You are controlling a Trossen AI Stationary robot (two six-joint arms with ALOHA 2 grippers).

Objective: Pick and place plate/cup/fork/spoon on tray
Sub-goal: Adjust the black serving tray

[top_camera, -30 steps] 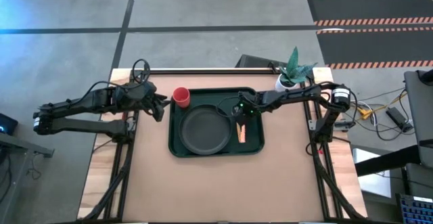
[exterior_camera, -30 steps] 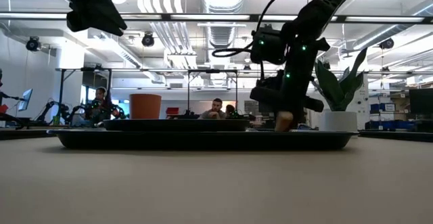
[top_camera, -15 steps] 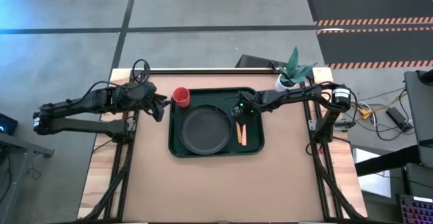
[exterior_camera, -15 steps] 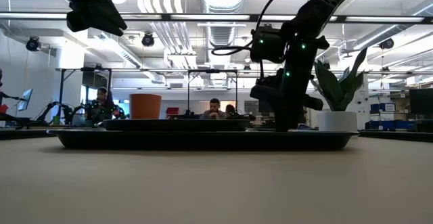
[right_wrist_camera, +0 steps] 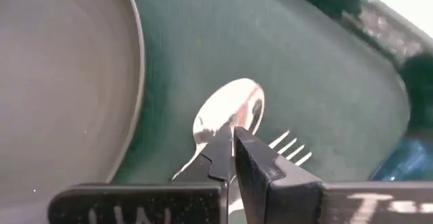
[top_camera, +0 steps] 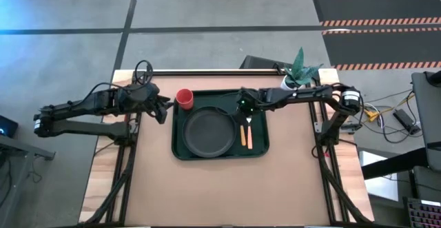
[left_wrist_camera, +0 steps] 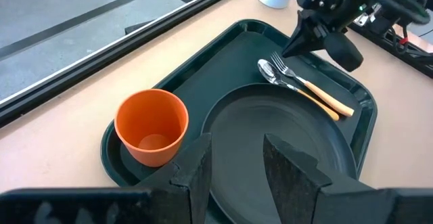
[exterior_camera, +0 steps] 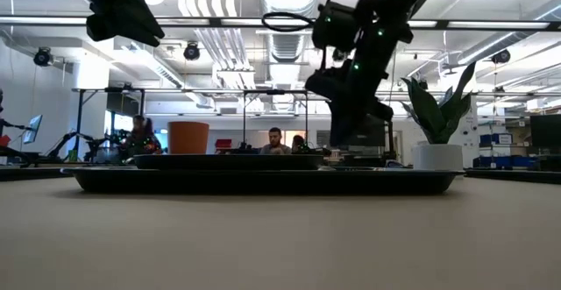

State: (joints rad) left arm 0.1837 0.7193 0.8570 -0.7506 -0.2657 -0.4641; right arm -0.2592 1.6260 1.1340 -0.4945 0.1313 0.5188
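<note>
The dark green tray holds the dark plate, with the red cup on its far left corner. The spoon and the fork, both orange-handled, lie side by side on the tray floor right of the plate, the spoon nearer it. My right gripper is shut and empty, raised above their metal ends; the low view shows it clear of the tray. My left gripper is open and empty, raised left of the cup.
A white pot with a green plant stands at the far right of the table, just behind my right arm. Bare tabletop lies on the near side of the tray. People sit in the room beyond the table.
My right gripper held an orange-handled utensil low over the tray's right part. It has let go, and the utensil now lies beside the other one. The gripper has risen and drawn back toward the table's far edge.
</note>
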